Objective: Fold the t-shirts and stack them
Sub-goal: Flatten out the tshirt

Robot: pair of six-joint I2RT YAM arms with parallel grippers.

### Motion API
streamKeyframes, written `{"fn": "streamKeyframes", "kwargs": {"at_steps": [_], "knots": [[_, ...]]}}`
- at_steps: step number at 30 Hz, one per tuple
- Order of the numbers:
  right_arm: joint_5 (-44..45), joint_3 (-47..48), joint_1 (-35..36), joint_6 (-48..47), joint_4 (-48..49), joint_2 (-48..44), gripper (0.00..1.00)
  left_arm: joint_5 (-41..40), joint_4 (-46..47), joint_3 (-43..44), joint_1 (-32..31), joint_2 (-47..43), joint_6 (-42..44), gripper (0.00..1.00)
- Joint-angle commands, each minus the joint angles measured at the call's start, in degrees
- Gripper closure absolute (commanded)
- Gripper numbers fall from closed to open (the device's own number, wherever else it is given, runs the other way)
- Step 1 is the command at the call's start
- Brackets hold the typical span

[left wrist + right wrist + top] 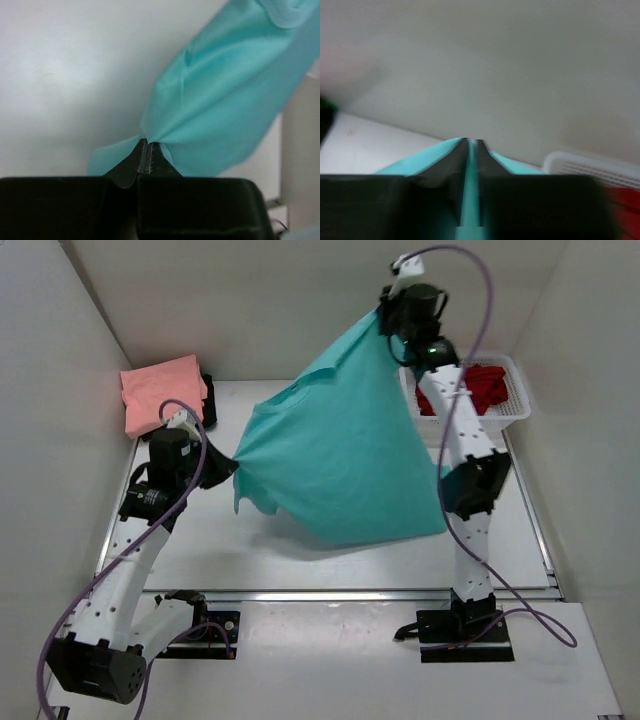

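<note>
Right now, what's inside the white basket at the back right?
A bunched red t-shirt lies in the white basket. The right arm crosses in front of its left end, so anything there or beneath the red cloth is hidden.

The teal t-shirt point(340, 465) is soft, matt cloth hanging in smooth folds, and the pink t-shirt point(160, 392) looks the same. The basket point(508, 417) is white plastic mesh; the table point(250, 560) is smooth and matt white.
</note>
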Motion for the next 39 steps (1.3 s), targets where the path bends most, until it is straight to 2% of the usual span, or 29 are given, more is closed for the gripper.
{"fn": "streamKeyframes", "kwargs": {"at_steps": [1, 2, 3, 4, 6, 8, 11, 13, 14, 16, 20, 23, 29, 34, 39], "knots": [[-4.8, 9.6, 1.9, 4.5, 2.0, 11.9, 0.84, -7.7, 0.8, -8.3, 4.7, 1.1, -1.1, 1.00], [-4.3, 9.8, 2.7, 4.8, 2.3, 13.0, 0.73, -10.1, 1.1, -9.6, 4.4, 1.1, -1.2, 1.00], [-3.1, 7.2, 3.4, 4.1, 2.0, 13.0, 0.70, -10.1, 2.3, -10.5, 4.3, 0.9, -0.2, 1.00], [-1.9, 6.0, 4.4, 3.5, 2.0, 11.7, 0.63, -10.2, 2.0, -11.4, 3.9, 1.0, -0.5, 1.00], [-0.9, -3.0, 5.3, 2.4, 1.7, 7.8, 0.52, -9.7, 2.6, -12.5, 3.7, 1.0, -1.1, 1.00], [-0.9, -9.5, 6.1, 2.2, 0.2, 1.1, 0.49, -9.2, 3.0, -14.4, 3.7, 0.4, -1.4, 1.00], [-3.0, -24.9, 6.8, 3.2, -0.7, -10.7, 0.47, -8.4, 3.4, -16.7, 3.6, -0.9, -1.4, 1.00], [-4.1, -41.2, 7.7, 4.2, -0.3, -18.7, 0.48, -8.1, 3.9, -18.1, 3.2, -2.3, -1.6, 1.00], [-4.3, -45.0, 7.7, 4.9, -0.6, -23.9, 0.48, -8.1, 3.9, -18.9, 3.2, -2.8, -1.6, 1.00], [-3.0, -59.9, 8.3, 5.9, -1.9, -31.7, 0.48, -7.4, 4.0, -20.2, 2.3, -4.3, -1.7, 1.00], [-1.4, -74.1, 3.8, 10.7, -9.4, -44.2, 0.50, -4.9, 4.2, -22.9, 1.5, -7.0, -1.9, 1.00], [-1.5, -84.2, -0.9, 11.3, -10.4, -49.9, 0.49, -4.8, 4.0, -23.0, 1.2, -7.9, -1.7, 1.00], [-2.6, -91.0, -5.3, 9.6, -9.0, -48.9, 0.46, -4.6, 3.5, -22.4, 1.0, -8.6, -1.3, 1.00], [-3.8, -91.6, -3.1, 9.8, -10.4, -42.7, 0.43, -4.9, 2.4, -21.7, 2.1, -8.9, -0.7, 1.00], [-1.2, -92.5, 0.5, 10.9, -11.8, -37.8, 0.40, -4.3, 2.1, -21.6, 2.6, -9.8, -0.6, 1.00]]}}
